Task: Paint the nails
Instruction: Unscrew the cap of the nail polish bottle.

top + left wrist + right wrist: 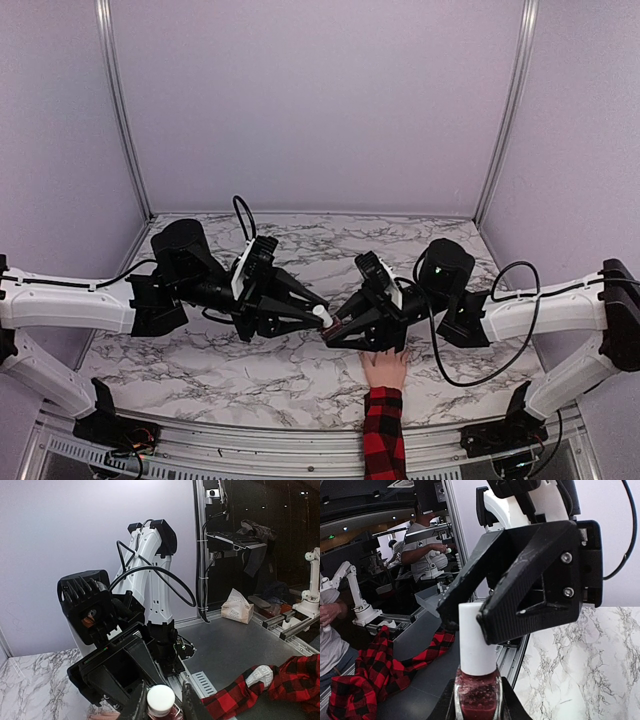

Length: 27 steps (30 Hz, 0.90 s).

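Right tool (478, 707) grips bottle (477, 672) of red polish (476, 694)

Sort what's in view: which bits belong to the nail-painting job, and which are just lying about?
Job:
- nail polish bottle, held in right pincer
- its white cap, left pincer around it
- hand in plaid sleeve, nails hidden

Lying about:
- tissue box on the grey bench beyond the marble table

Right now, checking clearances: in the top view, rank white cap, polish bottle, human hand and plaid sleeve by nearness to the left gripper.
1. white cap, between the fingers of the left gripper
2. polish bottle, just right, in right gripper
3. human hand, toward the near edge
4. plaid sleeve, at the bottom edge
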### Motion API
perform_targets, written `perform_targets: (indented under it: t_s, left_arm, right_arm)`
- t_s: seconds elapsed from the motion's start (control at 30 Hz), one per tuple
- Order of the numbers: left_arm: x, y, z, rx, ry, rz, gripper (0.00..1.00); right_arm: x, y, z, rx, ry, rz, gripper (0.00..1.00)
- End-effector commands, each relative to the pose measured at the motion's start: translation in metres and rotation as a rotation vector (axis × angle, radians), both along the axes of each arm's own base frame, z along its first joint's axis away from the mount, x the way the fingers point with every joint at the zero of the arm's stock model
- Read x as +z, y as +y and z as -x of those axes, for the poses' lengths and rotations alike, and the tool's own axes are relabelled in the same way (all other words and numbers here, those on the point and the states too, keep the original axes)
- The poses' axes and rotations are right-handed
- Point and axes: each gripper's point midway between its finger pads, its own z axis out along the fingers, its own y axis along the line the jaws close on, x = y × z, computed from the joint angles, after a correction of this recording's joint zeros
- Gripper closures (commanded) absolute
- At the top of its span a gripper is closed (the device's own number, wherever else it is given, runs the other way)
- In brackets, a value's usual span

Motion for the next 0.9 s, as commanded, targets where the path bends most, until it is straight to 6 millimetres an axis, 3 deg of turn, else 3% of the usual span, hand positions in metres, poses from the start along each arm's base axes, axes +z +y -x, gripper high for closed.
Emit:
perform_targets:
  t_s: [0.0, 0.17, 0.37, 0.6, 0.87]
  left_arm:
    - [0.008, -0.001, 0.003, -0.012, -0.016, 0.019, 0.81]
    - [0.007, -0.002, -0.006, 0.050, -0.004, 0.018, 0.90]
    - [0.007, -0.005, -0.023, 0.148, 0.037, 0.013, 0.91]
    - [0.002, -0.010, -0.052, 0.298, 0.117, -0.004, 0.93]
    - [-0.001, -0.016, -0.083, 0.445, 0.173, -0.011, 0.95]
  right_arm:
    - [0.022, 0.001, -0.002, 0.012, -0.040, -0.061, 1.00]
    - [0.023, 0.004, -0.009, -0.038, -0.048, -0.059, 1.00]
    - [0.023, 0.008, -0.037, -0.234, -0.098, -0.035, 1.00]
    - [0.029, 0.004, -0.060, -0.404, -0.147, -0.043, 1.00]
    - [0.027, -0.004, -0.101, -0.659, -0.161, -0.004, 1.00]
